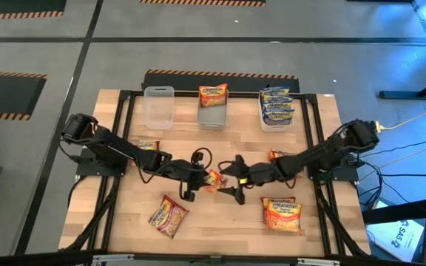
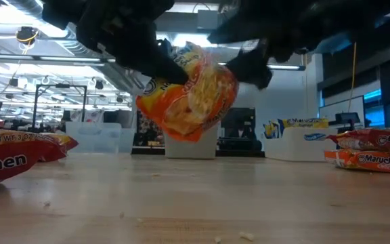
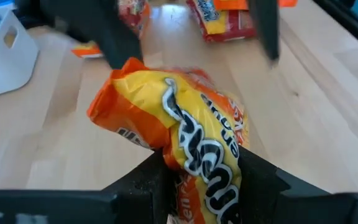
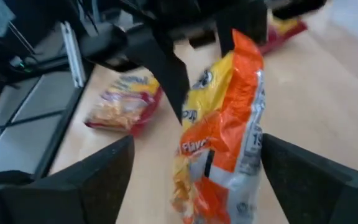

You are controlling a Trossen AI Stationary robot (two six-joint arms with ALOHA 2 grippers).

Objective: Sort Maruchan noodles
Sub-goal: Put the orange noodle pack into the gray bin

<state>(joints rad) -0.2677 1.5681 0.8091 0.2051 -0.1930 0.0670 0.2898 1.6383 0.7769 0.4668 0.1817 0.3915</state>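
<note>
An orange-and-yellow Maruchan packet (image 1: 213, 179) hangs in the air over the table's middle, clear of the wood in the low view (image 2: 188, 91). My left gripper (image 1: 198, 179) comes from the table's left and is shut on it (image 3: 204, 177). My right gripper (image 1: 232, 185) faces it from the right, open. In the right wrist view its wide-spread fingers (image 4: 98, 177) stand on either side of the packet (image 4: 225, 137) with gaps showing. My left gripper pinches the orange packet between its two fingers at the end nearest its wrist (image 3: 197, 165). The fingers come slanting down from the table's left. The packet is lifted clear of the table and sticks out past the fingertips, tilted, toward my right gripper.
Three tubs line the far edge: a clear one with nothing in it (image 1: 158, 106), one with an orange packet (image 1: 212, 103), one with blue-and-yellow packets (image 1: 276, 106). Loose packets lie near left (image 1: 168, 216), near right (image 1: 281, 214), by the left arm (image 1: 148, 145) and by the right arm (image 1: 278, 155).
</note>
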